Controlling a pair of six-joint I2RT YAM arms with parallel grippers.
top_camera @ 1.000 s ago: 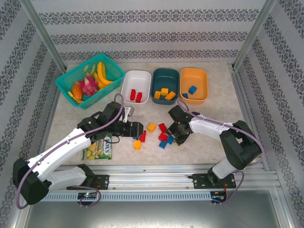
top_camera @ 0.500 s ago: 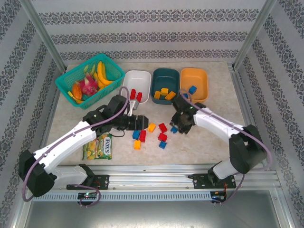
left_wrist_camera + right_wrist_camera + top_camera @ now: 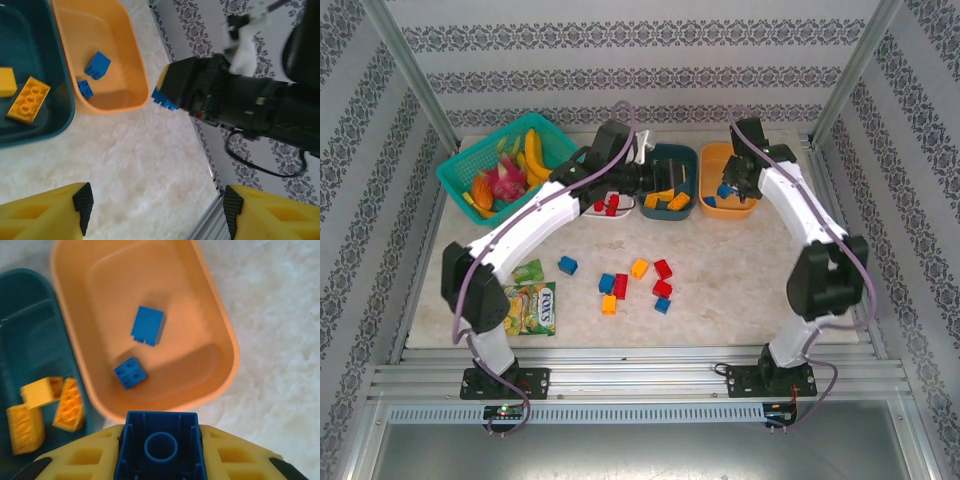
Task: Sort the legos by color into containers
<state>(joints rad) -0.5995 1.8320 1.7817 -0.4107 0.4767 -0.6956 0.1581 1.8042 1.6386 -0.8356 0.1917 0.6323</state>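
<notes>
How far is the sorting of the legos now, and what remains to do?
Done: red bricks lie in the white tub, yellow bricks in the teal tub, two blue bricks in the orange tub. In hand: the right gripper holds a blue brick by the orange tub; the left gripper is open and empty. Left: about eight loose bricks, mixed colours, on the table.
</notes>
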